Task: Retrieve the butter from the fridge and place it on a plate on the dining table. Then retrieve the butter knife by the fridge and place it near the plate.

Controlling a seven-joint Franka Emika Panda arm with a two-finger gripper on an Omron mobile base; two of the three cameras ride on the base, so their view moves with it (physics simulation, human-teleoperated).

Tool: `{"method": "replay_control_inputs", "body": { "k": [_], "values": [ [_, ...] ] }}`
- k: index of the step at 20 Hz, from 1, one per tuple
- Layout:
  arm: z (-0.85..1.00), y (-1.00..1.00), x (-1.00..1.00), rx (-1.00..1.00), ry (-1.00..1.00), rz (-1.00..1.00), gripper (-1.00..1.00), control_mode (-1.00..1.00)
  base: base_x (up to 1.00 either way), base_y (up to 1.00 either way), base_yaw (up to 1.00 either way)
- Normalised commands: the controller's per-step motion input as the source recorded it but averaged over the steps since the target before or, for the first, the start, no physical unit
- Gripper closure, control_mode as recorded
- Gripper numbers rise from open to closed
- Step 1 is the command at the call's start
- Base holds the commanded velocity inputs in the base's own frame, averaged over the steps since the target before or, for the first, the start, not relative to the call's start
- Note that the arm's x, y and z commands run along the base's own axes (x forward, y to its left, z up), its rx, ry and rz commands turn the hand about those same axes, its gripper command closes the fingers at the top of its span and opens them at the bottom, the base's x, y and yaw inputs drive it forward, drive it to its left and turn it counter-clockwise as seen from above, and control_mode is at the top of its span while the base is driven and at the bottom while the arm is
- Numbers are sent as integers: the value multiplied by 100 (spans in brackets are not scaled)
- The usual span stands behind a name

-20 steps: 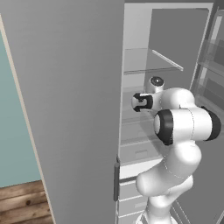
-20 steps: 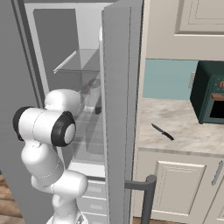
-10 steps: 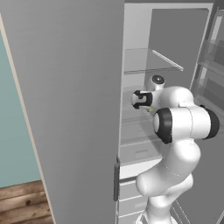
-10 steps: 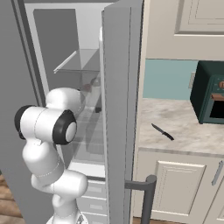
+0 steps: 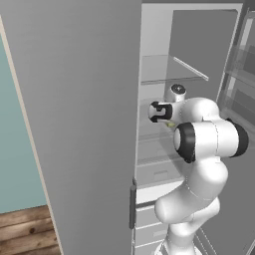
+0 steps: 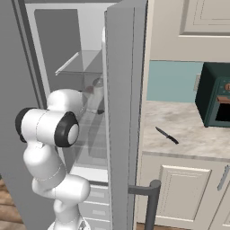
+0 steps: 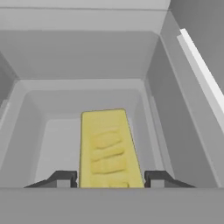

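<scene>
Inside the open fridge (image 5: pixel 94 99), reached into the middle of the cavity below a glass shelf (image 5: pixel 172 69): the gripper (image 7: pixel 110 179), seen from the hand view with one dark fingertip (image 7: pixel 61 178) just left of the butter (image 7: pixel 109 148) and the other just right of it, at the near end of the stick. Half-spread jaws, close against both long sides of the butter; the stick lifted, held between the fingers above the pale floor of a shallow fridge compartment and running lengthwise from 6 o'clock toward 12 o'clock in the hand view. Pale yellow, with faint ridges across its top. In the left base view, a sliver of yellow just below the black-and-white hand (image 5: pixel 160 111), at about 9 o'clock from the arm's big dark-ringed joint. In the right base view, the hand tucked behind the edge of the open door, with the long vertical door handle at 6 o'clock. Well apart from all this, at 3 o'clock in the right base view: the butter knife (image 6: pixel 166 135), dark and slim, lying flat and slanted on the beige desk (image 6: pixel 197 143) above cream cabinets, near a dark green oven (image 6: pixel 215 94) at the far right.
</scene>
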Motion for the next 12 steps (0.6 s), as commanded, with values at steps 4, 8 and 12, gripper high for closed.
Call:
{"method": "replay_control_inputs", "body": {
  "k": [4, 8, 12],
  "values": [
    [0, 6, 0, 0, -1, -8, 100, -100, 0, 0, 0],
    [0, 3, -28, 3, -1, -12, 100, -100, 0, 0, 0],
    [0, 14, -54, 2, 0, -15, 100, -100, 0, 0, 0]
  ]
}}
